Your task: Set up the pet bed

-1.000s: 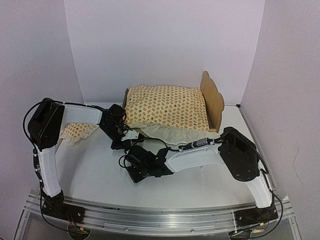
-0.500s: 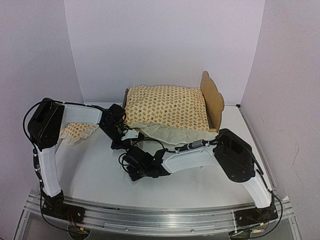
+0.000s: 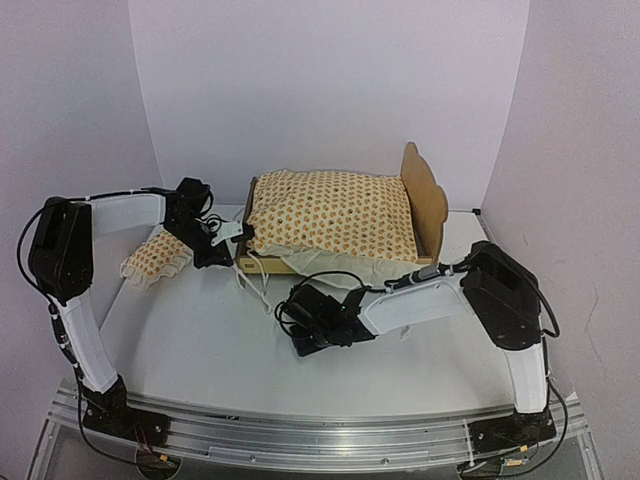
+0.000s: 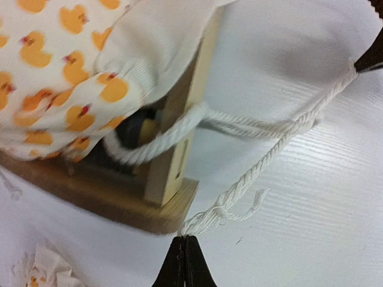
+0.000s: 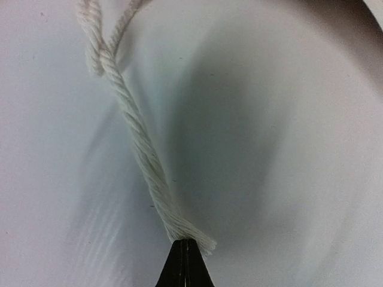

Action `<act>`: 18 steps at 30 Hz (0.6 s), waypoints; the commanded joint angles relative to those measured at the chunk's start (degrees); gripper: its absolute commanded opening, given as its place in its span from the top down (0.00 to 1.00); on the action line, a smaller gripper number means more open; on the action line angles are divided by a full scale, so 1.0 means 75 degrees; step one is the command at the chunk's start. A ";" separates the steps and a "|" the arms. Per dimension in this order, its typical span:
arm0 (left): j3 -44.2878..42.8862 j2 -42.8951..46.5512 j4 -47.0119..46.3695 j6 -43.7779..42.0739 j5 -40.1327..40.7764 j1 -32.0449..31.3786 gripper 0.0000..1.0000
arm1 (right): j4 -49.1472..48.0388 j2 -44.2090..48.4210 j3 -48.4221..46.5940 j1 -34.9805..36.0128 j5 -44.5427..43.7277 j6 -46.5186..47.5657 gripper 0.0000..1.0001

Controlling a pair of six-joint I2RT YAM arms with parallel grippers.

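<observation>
The pet bed (image 3: 425,195) stands at the back of the table, its scalloped headboard to the right, with a duck-print cushion (image 3: 330,212) lying on it. My left gripper (image 3: 236,234) sits at the bed's near left corner. In the left wrist view it (image 4: 184,240) is shut on the frayed end of a white tie cord (image 4: 239,185) that loops round a wooden post (image 4: 176,149). My right gripper (image 3: 285,312) is low over the table in front of the bed. In the right wrist view it (image 5: 187,242) is shut on the other end of the same tie cord (image 5: 140,149).
A small ruffled duck-print pillow (image 3: 155,257) lies on the table left of the bed, under the left arm. Cream fabric (image 3: 350,265) hangs over the bed's front side. White walls close in the back and both sides.
The right gripper has shut on a cord end and shifted right. The left arm has swung back and left, drawing its cord end toward the bed's left corner.
</observation>
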State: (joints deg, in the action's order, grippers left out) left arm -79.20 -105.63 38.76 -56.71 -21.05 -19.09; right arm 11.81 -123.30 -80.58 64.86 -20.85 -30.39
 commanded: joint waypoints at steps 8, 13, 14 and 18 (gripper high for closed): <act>-0.1061 0.1094 -0.0395 0.0212 0.1394 0.1876 1.00 | 0.0222 0.1407 0.1663 -0.0948 0.0069 -0.0566 1.00; -0.1265 0.1219 -0.1053 -0.0001 0.2075 0.2289 1.00 | 0.0026 0.1451 0.2236 -0.1248 0.0093 -0.0916 1.00; -0.1290 0.1228 -0.1153 -0.0038 0.2155 0.2344 1.00 | -0.0016 0.1479 0.2313 -0.1300 0.0090 -0.0955 1.00; -0.1469 0.1191 -0.1567 -0.0276 0.2400 0.2503 1.00 | -0.0065 0.1581 0.2520 -0.1493 0.0169 -0.1093 1.00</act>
State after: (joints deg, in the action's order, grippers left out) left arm -86.83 -98.83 32.61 -56.89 -7.23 -1.45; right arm 8.79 -112.58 -64.37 55.59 -20.52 -36.12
